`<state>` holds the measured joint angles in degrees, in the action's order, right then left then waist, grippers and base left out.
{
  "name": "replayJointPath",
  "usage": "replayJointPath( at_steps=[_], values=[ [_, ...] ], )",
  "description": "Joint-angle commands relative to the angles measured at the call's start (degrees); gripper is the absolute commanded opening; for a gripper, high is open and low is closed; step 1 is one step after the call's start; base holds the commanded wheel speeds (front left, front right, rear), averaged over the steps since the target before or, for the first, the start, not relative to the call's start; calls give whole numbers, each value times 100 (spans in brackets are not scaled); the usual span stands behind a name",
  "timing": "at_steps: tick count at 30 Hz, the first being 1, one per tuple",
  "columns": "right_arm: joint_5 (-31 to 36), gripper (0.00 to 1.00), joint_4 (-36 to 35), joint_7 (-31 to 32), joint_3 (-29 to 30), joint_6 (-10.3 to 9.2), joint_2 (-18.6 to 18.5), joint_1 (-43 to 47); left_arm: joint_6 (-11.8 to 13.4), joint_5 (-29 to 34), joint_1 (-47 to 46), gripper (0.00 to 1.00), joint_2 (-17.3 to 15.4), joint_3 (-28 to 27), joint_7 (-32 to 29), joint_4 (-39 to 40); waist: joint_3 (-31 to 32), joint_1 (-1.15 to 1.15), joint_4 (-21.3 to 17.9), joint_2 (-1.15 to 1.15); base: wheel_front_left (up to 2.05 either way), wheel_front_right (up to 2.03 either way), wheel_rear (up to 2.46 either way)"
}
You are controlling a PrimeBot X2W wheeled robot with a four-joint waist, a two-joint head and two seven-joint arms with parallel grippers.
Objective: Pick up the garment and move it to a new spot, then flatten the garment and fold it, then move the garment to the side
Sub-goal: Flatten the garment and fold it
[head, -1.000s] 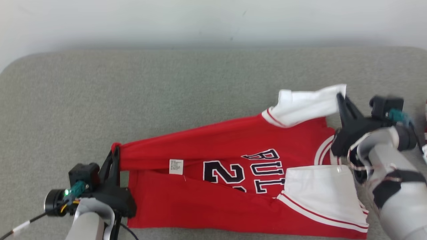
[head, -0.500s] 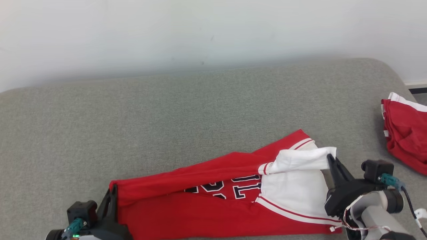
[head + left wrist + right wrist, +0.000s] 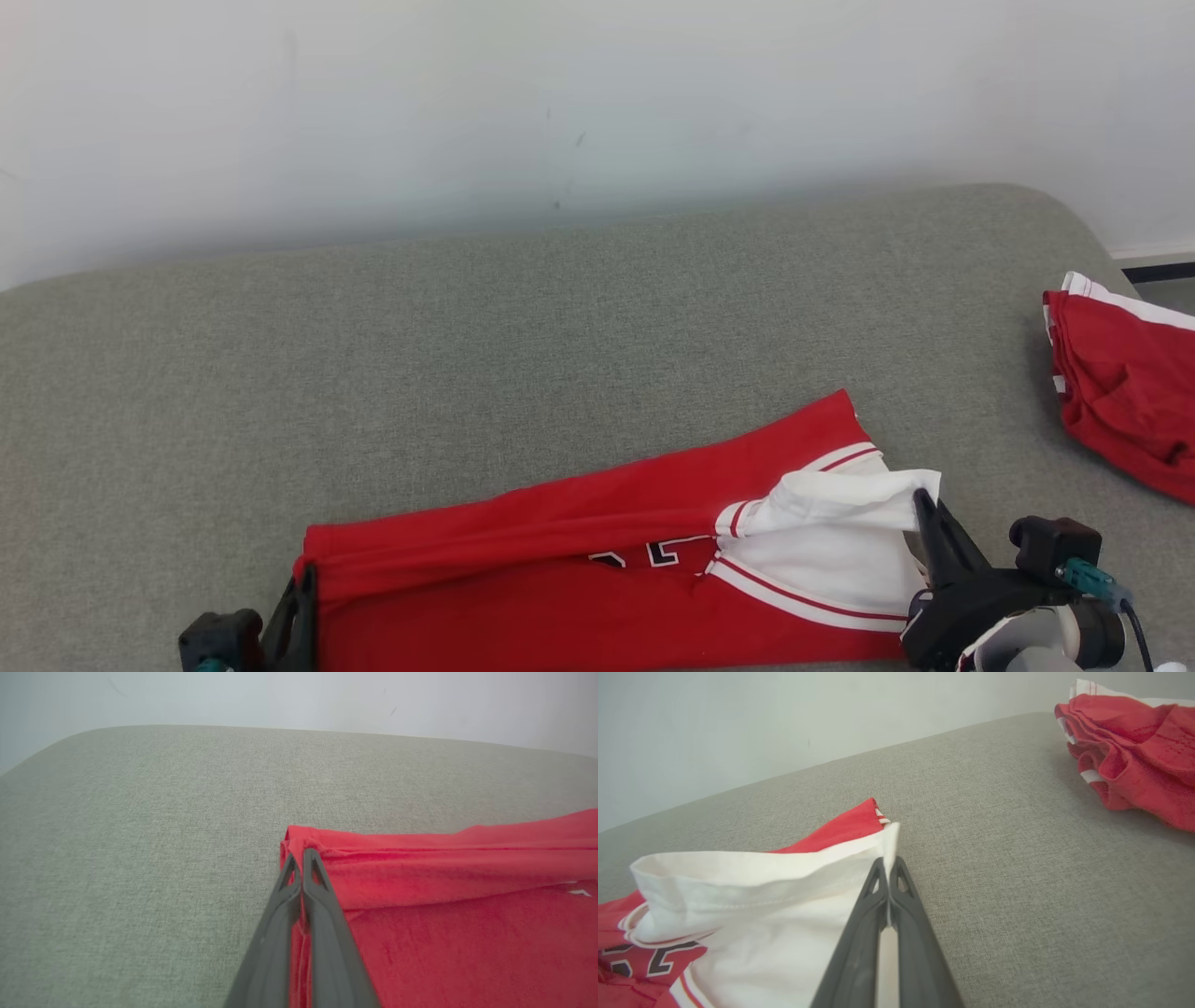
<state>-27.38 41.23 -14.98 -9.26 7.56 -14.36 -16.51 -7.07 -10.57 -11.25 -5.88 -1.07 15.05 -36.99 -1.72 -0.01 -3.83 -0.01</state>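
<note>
**Far edge of jersey drawn toward the robot, fold nearly closed**

Since a second earlier the pinched far edge had come over the near half, so the black-and-white lettering (image 3: 644, 557), broadly exposed before, had narrowed to a sliver; the head camera had also tipped up, which accounted for the larger strip of wall (image 3: 560, 93).

The left claw (image 3: 296, 855) was closed tight on the red hem corner, fingers pressed together with cloth between them. The right claw (image 3: 888, 862) was likewise clamped, holding the corner of the white sleeve (image 3: 752, 882) slightly lifted off the layer below.

Outward from the two claws, the jersey (image 3: 560, 523) lay stretched left to right across the robot's front at the near edge of the grey bench (image 3: 467, 355). Its long axis ran claw to claw, hem at the left and shoulders at the right. The fold crease ran parallel to that axis.

Judging from this, the coming move depended on both claws opening to let the held edge down, each arm serving its own end.

A second red garment (image 3: 1120, 383) lay well apart to the right, nearer the right arm.
</note>
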Motion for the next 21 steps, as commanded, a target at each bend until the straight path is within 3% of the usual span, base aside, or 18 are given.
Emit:
replayJointPath(
  at_steps=[1, 4, 5, 6, 7, 8, 9, 21],
  values=[
    [71, 0, -35, -22, 55, -19, 27, 104, 3, 16, 103, 0, 7, -41, 15, 28, 21, 1, -8, 1, 0, 0, 0],
    [188, 0, -91, -22, 155, -19, 101, 235, -7, 62, 185, 0, 49, -81, 15, 90, 40, 1, -16, 1, 0, 0, 0],
    [223, 0, -105, -22, 188, -19, 119, 262, -9, 74, 208, 7, 63, -97, 14, 109, 43, 1, -17, 1, 0, 0, 0],
    [260, 0, -103, -22, 214, -19, 138, 290, -9, 95, 233, 22, 78, -119, 15, 133, 44, 1, -18, 1, 0, 0, 0],
    [259, 7, -96, -22, 258, -19, 171, 316, 36, 136, 249, 64, 87, -152, 15, 177, 42, 1, -20, 1, 0, 0, 0],
    [258, 37, -51, -21, 300, -19, 195, 343, 79, 145, 284, 100, 97, -198, 14, 194, 43, 1, -20, 1, 0, 0, 0],
    [280, 100, -21, -22, 317, -19, 214, 356, 110, 153, 329, 100, 117, -228, 14, 193, 46, 1, -19, 1, 0, 0, 0],
    [586, 100, -415, -21, 1048, -19, 350, 597, 629, 533, 1201, 100, 272, -520, 15, 1340, 218, 1, 49, 1, 0, 0, 0]
  ],
)
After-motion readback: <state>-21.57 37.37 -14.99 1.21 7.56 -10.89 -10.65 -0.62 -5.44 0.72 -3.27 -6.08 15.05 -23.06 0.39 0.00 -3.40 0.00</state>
